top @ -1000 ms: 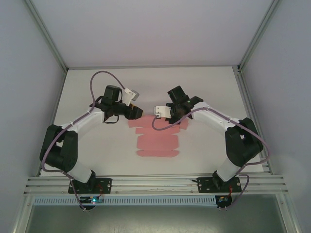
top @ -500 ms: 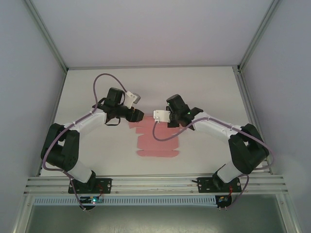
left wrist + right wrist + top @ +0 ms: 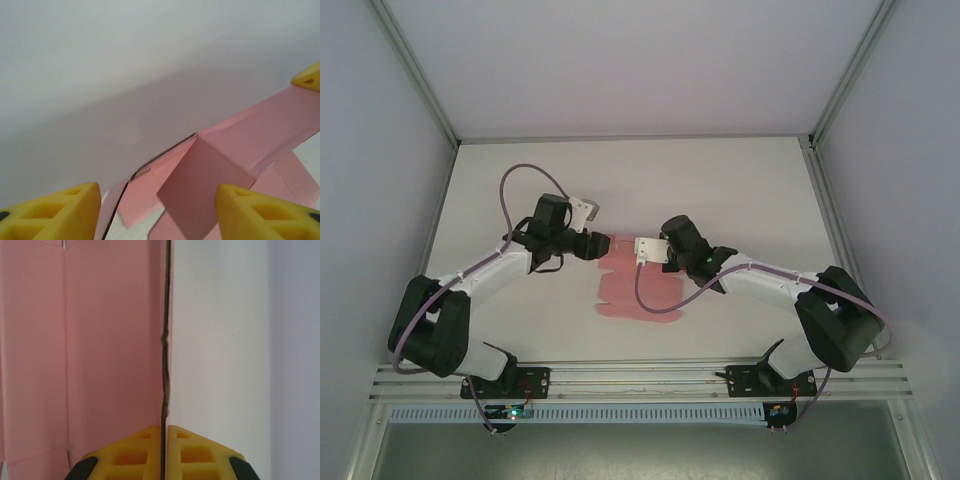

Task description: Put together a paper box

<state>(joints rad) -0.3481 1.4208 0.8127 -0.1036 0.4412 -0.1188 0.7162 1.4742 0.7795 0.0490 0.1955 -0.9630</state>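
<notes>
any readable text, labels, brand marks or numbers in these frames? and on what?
No readable text in any view.
paper box: plain pink card, no print.
left gripper and right gripper: plain yellow fingers, no markings.
small boards below the arm bases: too small to read, if they carry any text.

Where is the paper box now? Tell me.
In the top view the paper box lies mid-table, near the arms, with its far edge between the left hand and the right hand, which pinches it.
</notes>
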